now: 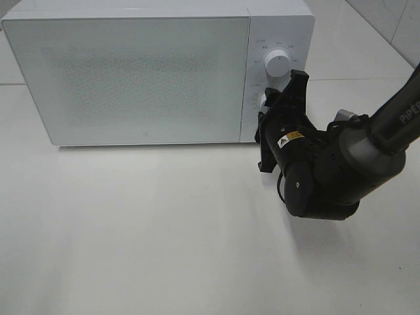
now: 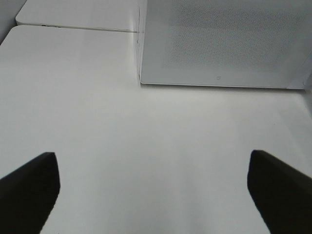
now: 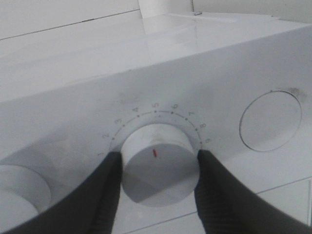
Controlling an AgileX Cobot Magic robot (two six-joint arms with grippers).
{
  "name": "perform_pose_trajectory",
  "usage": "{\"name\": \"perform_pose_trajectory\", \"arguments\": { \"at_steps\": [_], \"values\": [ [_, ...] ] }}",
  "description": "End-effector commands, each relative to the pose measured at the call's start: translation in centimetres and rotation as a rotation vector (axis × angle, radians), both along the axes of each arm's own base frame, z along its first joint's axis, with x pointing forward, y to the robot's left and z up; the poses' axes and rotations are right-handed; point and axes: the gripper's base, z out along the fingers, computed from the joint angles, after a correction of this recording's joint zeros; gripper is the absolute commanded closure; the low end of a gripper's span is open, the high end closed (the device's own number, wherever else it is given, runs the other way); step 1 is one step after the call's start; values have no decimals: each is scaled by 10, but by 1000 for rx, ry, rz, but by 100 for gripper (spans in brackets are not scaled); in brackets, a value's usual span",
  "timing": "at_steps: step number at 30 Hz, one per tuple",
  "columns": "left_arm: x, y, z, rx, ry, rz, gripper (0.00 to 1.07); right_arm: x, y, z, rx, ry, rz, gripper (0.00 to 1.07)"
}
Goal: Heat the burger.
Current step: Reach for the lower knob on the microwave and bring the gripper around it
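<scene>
On the white counter (image 1: 164, 249): white microwave (image 1: 131, 72), door closed, front panel frosted. The burger shows in no view; judged to be inside behind that door, not confirmed.

Right arm (image 1: 341, 164) comes in from the right edge, forearm low over the counter, wrist aimed square at the control panel. Right claw (image 3: 158, 155) is part-closed around the lower dial (image 3: 158, 165), one finger (image 3: 109, 190) against each side of the knob. Upper dial (image 1: 278, 63) is untouched. A small red mark (image 3: 154, 152) sits on the knob face, under a scale numbered one to nine.

Left claw (image 2: 153, 190) is spread to its widest and empty, hanging over bare counter, well apart from the microwave front.

Risks, as judged:
- The knob looks smooth and round. With light pressure, the fingers could slide round it when the wrist rolls, leaving the timer unset.
- A twist off the knob's axis could lever the claw off, or nudge the oven across the counter.
- Too much roll would set too long a time.
</scene>
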Motion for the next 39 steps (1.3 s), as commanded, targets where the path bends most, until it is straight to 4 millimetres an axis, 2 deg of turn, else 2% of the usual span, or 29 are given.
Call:
{"name": "perform_pose_trajectory", "arguments": {
  "at_steps": [1,11,18,19,22,24,29,35,39],
  "values": [
    [-2,-1,0,-9,-30,-1,6,6,17,26,27,-222,129,107],
    [-2,-1,0,-9,-30,-1,6,6,15,26,21,-218,101,105],
    [-2,-1,0,-9,-30,-1,6,7,10,25,30,-204,50,91],
    [-2,-1,0,-9,-30,-1,6,7,9,25,31,-203,36,84],
    [-2,-1,0,-9,-30,-1,6,8,7,24,31,-196,18,78],
    [-2,-1,0,-9,-30,-1,6,8,4,23,29,-179,-13,69],
    [-2,-1,0,-9,-30,-1,6,8,-1,19,-4,-141,-66,60],
    [-2,-1,0,-9,-30,-1,6,7,-3,16,-22,-114,-81,55],
    [-2,-1,0,-9,-30,-1,6,1,-5,14,-89,-81,-66,43]
  ]
}}
